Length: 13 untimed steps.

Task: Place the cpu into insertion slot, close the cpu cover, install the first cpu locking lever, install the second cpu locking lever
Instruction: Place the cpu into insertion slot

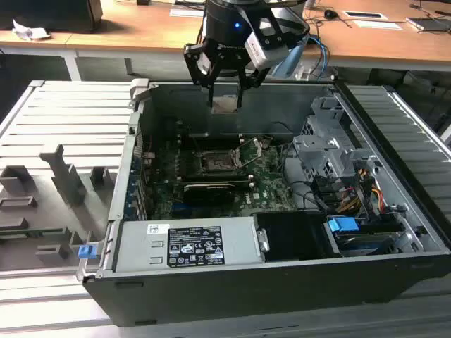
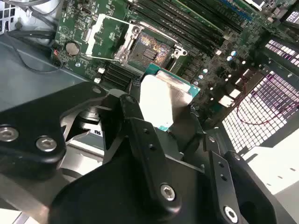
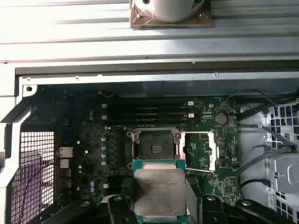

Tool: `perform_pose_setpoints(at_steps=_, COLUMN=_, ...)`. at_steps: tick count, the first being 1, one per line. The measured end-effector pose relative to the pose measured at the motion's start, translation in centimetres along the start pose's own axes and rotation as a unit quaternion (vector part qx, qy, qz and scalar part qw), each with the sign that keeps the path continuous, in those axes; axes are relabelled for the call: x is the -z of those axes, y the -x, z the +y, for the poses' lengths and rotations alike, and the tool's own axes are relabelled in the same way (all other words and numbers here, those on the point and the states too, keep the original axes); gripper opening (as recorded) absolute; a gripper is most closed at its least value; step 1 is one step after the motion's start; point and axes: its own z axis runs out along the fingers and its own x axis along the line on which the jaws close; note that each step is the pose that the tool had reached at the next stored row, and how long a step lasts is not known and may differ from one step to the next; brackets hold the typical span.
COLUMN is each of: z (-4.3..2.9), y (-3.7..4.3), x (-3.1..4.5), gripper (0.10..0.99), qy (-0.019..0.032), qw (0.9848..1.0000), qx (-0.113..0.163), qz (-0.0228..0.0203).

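Observation:
My gripper [image 1: 225, 107] hangs above the open computer case, over its far wall, shut on the cpu [image 1: 225, 104]. In both wrist views the cpu [image 3: 159, 193] [image 2: 163, 100] shows its silvery metal top and sits flat between the black fingers [image 3: 119, 210]. The insertion slot [image 3: 155, 148] [image 1: 215, 160] [image 2: 149, 49] lies bare on the green motherboard below, its dark centre exposed. The cpu cover [image 3: 211, 150] [image 2: 100, 32] is swung open beside the slot. Thin wire locking levers [image 3: 198, 171] stand away from the socket.
A grey power supply [image 1: 187, 246] fills the case's near side, and a drive cage [image 1: 331, 151] with cables stands at the exterior view's right. A long black card [image 1: 209, 189] lies just in front of the socket. Memory slots [image 3: 145, 112] run beyond it.

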Motion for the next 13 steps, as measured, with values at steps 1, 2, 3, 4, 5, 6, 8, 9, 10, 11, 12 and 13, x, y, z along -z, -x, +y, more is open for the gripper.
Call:
perform_pose_setpoints(at_steps=1, z=0.00, y=0.00, x=0.00, gripper=0.525, qy=0.0000, qw=1.0000, qx=0.000, qz=0.0000)
perform_pose_setpoints(at_steps=2, z=0.00, y=0.00, x=0.00, gripper=0.525, qy=0.0000, qw=1.0000, qx=-0.001, qz=0.0000)
perform_pose_setpoints(at_steps=3, z=0.00, y=0.01, x=0.00, gripper=0.525, qy=0.0001, qw=1.0000, qx=-0.003, qz=-0.0003)
perform_pose_setpoints(at_steps=4, z=0.00, y=0.00, x=0.00, gripper=0.525, qy=0.0002, qw=1.0000, qx=-0.008, qz=-0.0007)
perform_pose_setpoints(at_steps=5, z=0.00, y=0.00, x=0.00, gripper=0.525, qy=0.0002, qw=0.9999, qx=-0.012, qz=-0.0010)
perform_pose_setpoints(at_steps=6, z=0.00, y=0.00, x=-0.01, gripper=0.525, qy=0.0003, qw=0.9999, qx=-0.017, qz=-0.0015)
perform_pose_setpoints(at_steps=8, z=0.00, y=0.00, x=-0.03, gripper=0.525, qy=0.0005, qw=0.9992, qx=-0.039, qz=-0.0035)
perform_pose_setpoints(at_steps=9, z=0.00, y=0.00, x=-0.07, gripper=0.525, qy=0.0007, qw=0.9991, qx=-0.042, qz=-0.0038)
perform_pose_setpoints(at_steps=10, z=-0.01, y=0.00, x=-0.13, gripper=0.525, qy=0.0006, qw=0.9990, qx=-0.045, qz=-0.0040)
perform_pose_setpoints(at_steps=11, z=-0.01, y=0.00, x=-0.17, gripper=0.525, qy=0.0005, qw=0.9990, qx=-0.045, qz=-0.0040)
perform_pose_setpoints(at_steps=12, z=-0.02, y=0.01, x=-0.26, gripper=0.525, qy=0.0005, qw=0.9990, qx=-0.045, qz=-0.0040)
perform_pose_setpoints(at_steps=13, z=-0.03, y=0.00, x=-0.26, gripper=0.525, qy=0.0004, qw=0.9990, qx=-0.045, qz=-0.0040)
